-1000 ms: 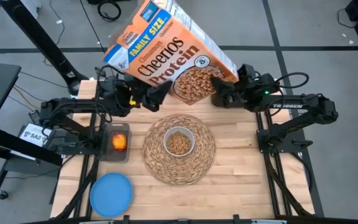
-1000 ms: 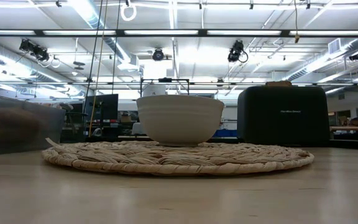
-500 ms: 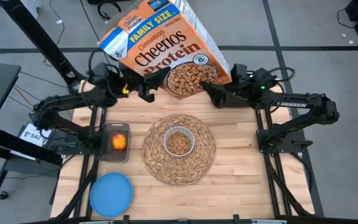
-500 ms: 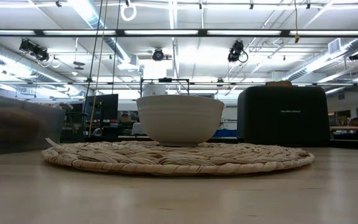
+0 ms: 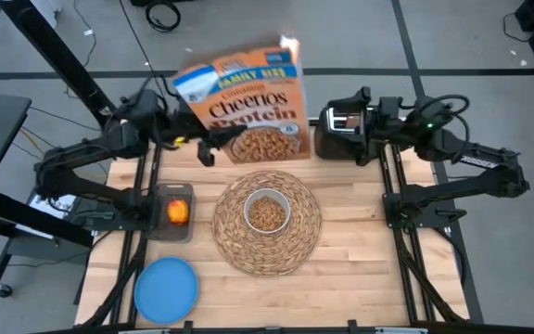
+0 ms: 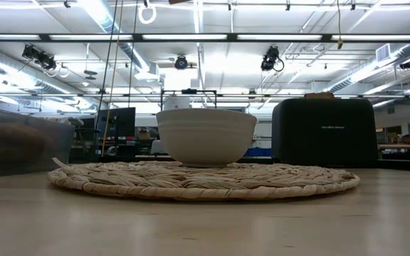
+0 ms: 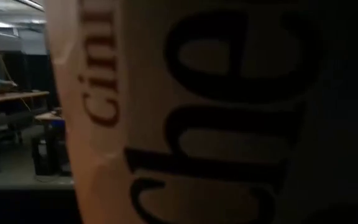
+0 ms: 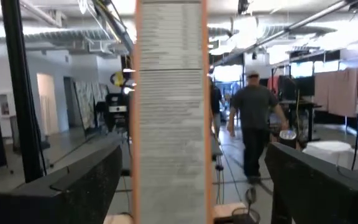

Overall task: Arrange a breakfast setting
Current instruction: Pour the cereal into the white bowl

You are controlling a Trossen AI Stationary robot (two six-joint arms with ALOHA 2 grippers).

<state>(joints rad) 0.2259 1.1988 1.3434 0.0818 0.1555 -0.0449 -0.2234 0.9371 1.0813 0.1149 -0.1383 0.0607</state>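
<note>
Orange cereal box [image 5: 248,105] now upright, right claw [image 5: 327,121] withdrawn from it.

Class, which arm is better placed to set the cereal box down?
Left: the left tool grips the cereal box; the right tool is open, not touching it.

The cereal box [image 5: 248,107] is in the left pincer's grip, and its lettering is cropped in the wrist view.
</note>
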